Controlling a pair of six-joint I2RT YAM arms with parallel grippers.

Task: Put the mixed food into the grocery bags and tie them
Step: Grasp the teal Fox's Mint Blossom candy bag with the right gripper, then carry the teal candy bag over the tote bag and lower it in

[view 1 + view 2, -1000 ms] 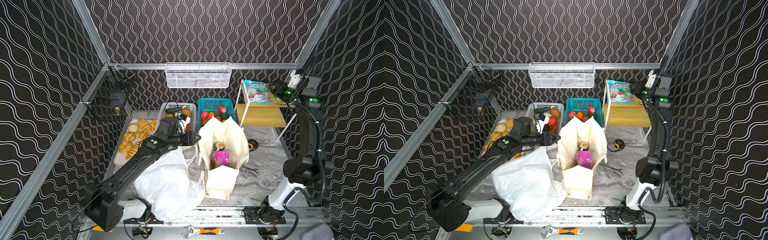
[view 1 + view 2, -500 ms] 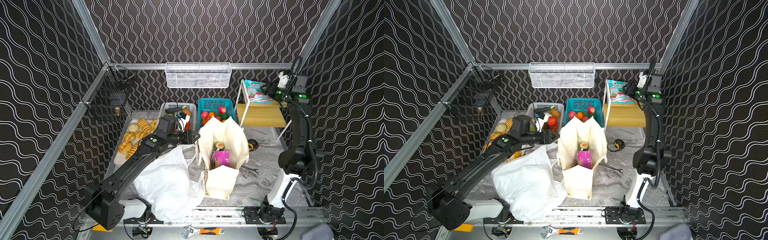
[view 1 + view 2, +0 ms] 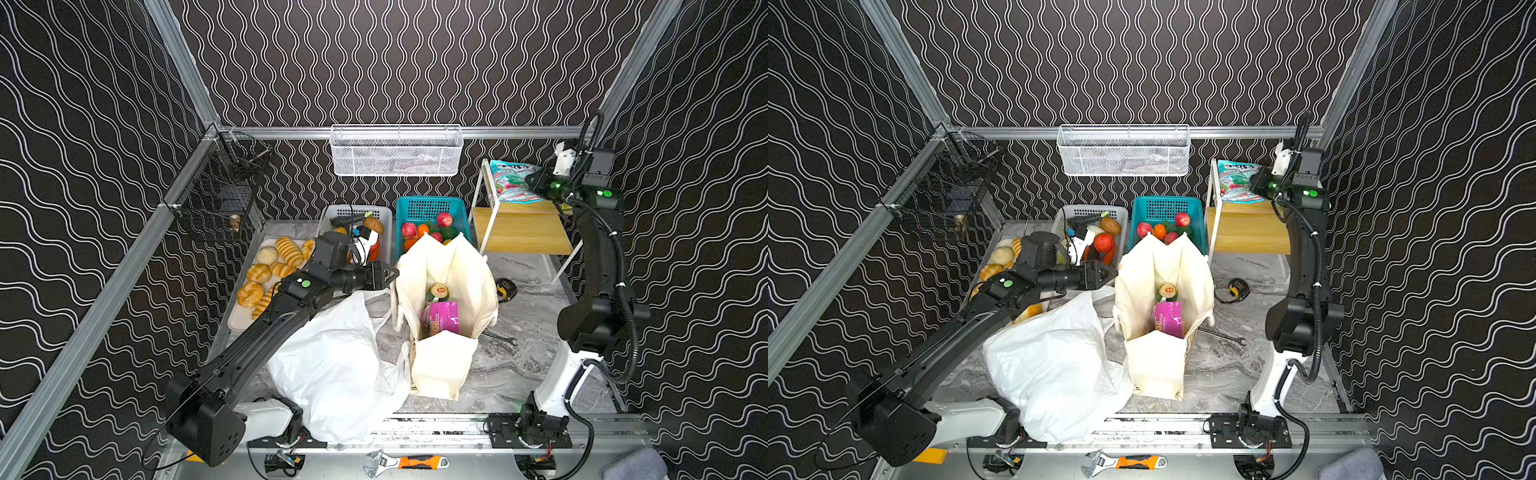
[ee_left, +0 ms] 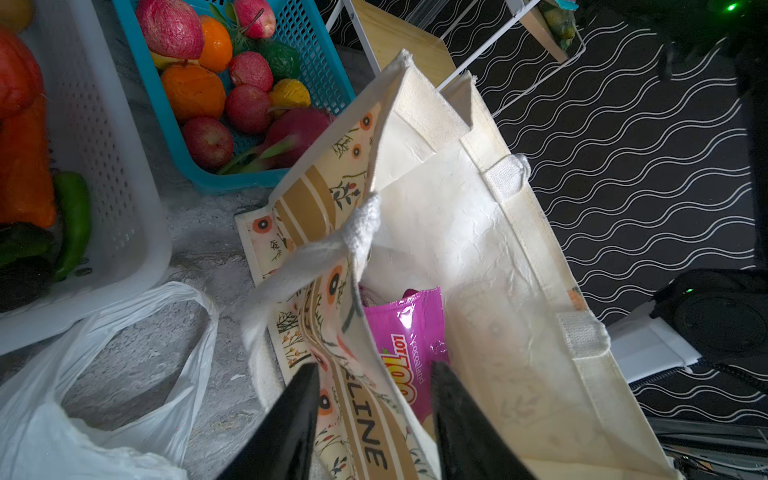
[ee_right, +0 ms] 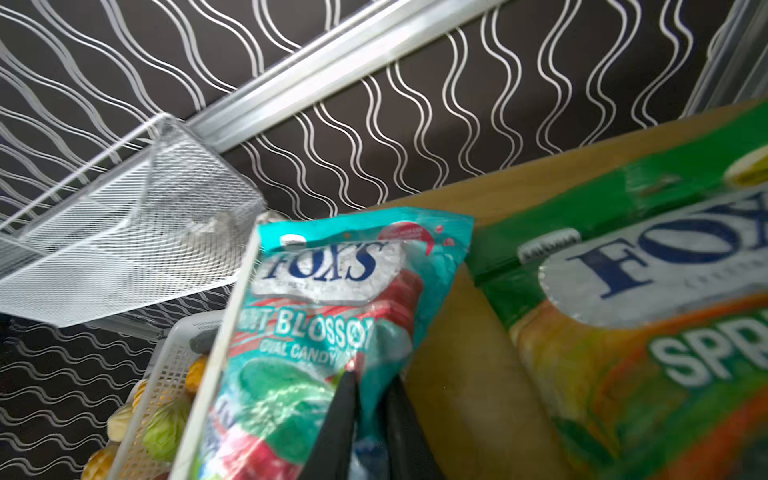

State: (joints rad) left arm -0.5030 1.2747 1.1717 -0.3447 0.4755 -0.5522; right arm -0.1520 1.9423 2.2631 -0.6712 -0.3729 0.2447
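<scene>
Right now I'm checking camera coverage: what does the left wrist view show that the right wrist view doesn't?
Left wrist only: canvas tote with the purple packet inside, left gripper open astride its wall, white plastic bag, teal basket. Right wrist only: right gripper shut on the teal packet, mesh wall basket. Both: white basket, wooden shelf.

Cream tote (image 3: 1163, 266) upright, purple packet (image 3: 1169, 319) inside, right hand (image 3: 1257, 186) at teal packet (image 3: 1235, 183)

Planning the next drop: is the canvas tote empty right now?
No: in a top view a purple snack packet and a green can sit inside the canvas tote.
</scene>
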